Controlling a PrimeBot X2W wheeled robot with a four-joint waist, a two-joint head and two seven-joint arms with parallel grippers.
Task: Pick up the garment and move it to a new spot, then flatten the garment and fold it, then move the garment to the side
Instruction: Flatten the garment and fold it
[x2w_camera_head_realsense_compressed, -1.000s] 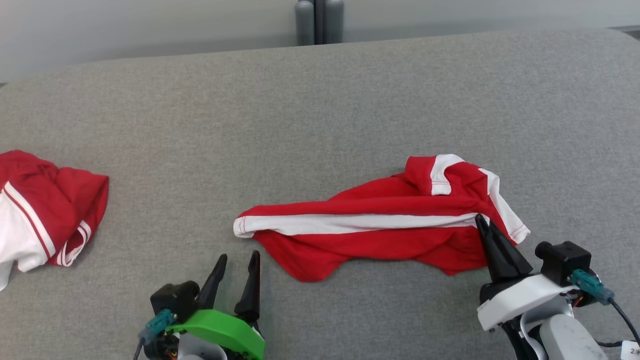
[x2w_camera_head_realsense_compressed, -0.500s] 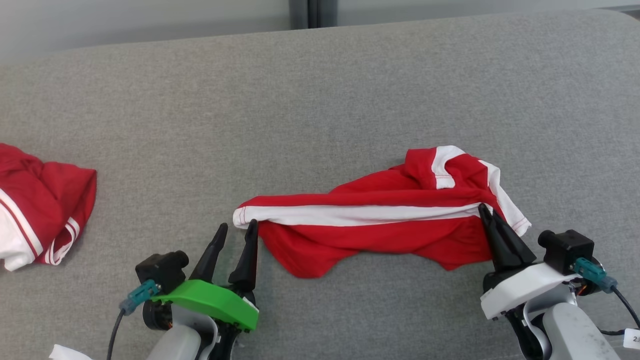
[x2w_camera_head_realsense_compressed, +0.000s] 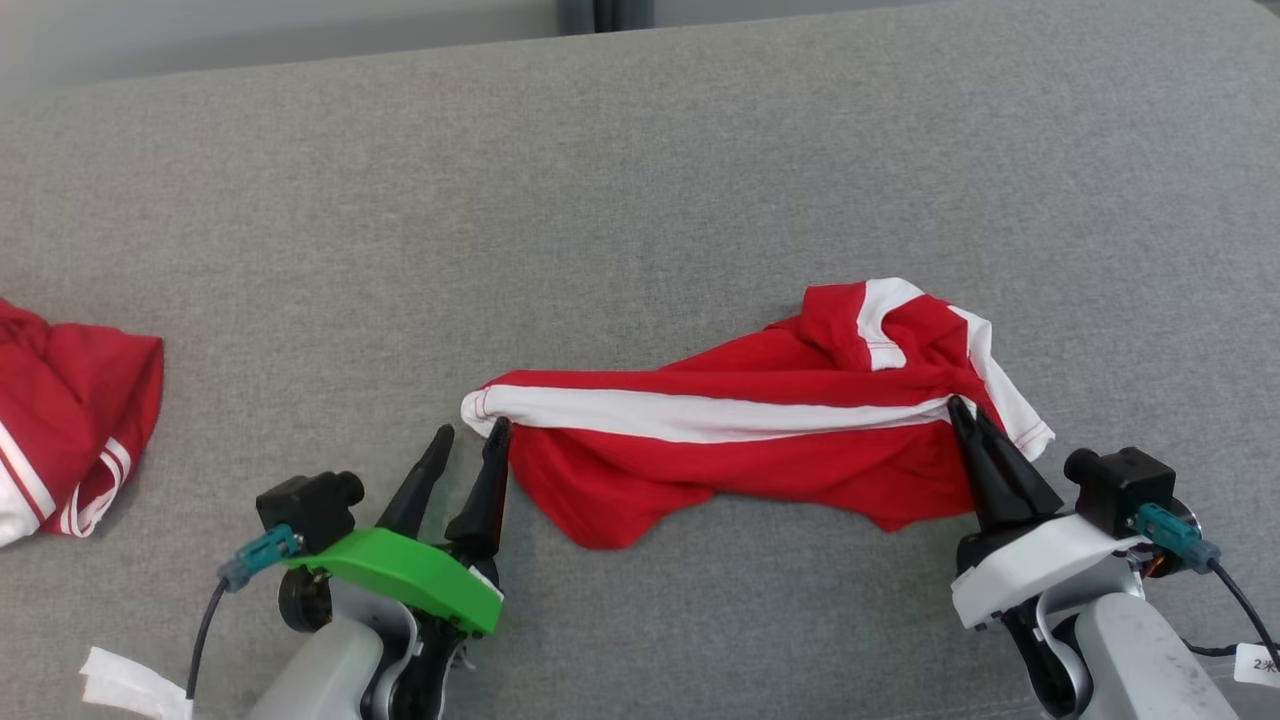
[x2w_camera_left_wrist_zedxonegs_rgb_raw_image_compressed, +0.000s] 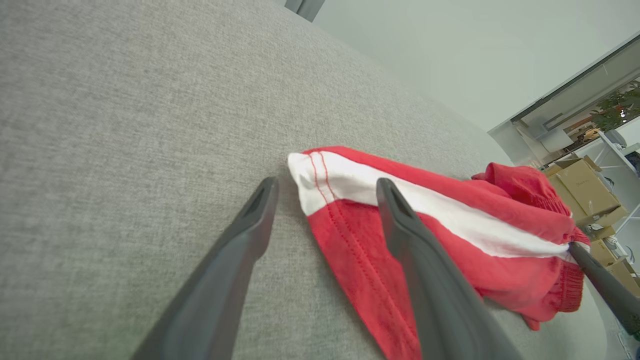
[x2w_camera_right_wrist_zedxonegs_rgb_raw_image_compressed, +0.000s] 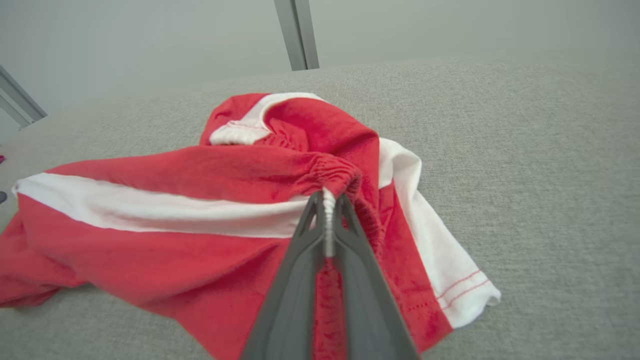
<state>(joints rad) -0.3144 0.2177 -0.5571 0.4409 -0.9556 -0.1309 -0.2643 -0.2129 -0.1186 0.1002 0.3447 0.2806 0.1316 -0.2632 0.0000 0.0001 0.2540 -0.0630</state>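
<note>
Head view: broad grey surface (x2w_camera_head_realsense_compressed: 640, 200), with the garment (x2w_camera_head_realsense_compressed: 760, 470) lying crumpled along its near right part and a second red garment (x2w_camera_head_realsense_compressed: 70, 420) bunched at its left edge, well apart.

Judged to be partway into the flattening step. Over the near right of the grey surface, right gripper (x2w_camera_head_realsense_compressed: 962, 412) clenched tight on the elastic waistband (x2w_camera_right_wrist_zedxonegs_rgb_raw_image_compressed: 335, 175), with cloth pinched between the closed fingers. Over the near middle of the grey surface, left gripper (x2w_camera_head_realsense_compressed: 472, 430) released and spread wide, straddling the white hem corner (x2w_camera_left_wrist_zedxonegs_rgb_raw_image_compressed: 307, 190) and holding nothing: one finger beside the corner over bare grey, the other over red cloth.

Ease that gripper forward a touch to seat the corner deep between the fingers, then close on both layers rather than the top one alone. Keep the tips low to the grey surface and avoid shoving the corner away. Once gripped, draw the two ends apart evenly, lifting only enough to shake out the folds.

Looks like a pair of shorts: bright red jersey, soft and limp, heaped thickest toward the right of the grey surface. Long white stripe (x2w_camera_head_realsense_compressed: 700, 418) running end to end. Gathered, puckered elastic at the pinched end. Fine red double stitching across the white corner.
</note>
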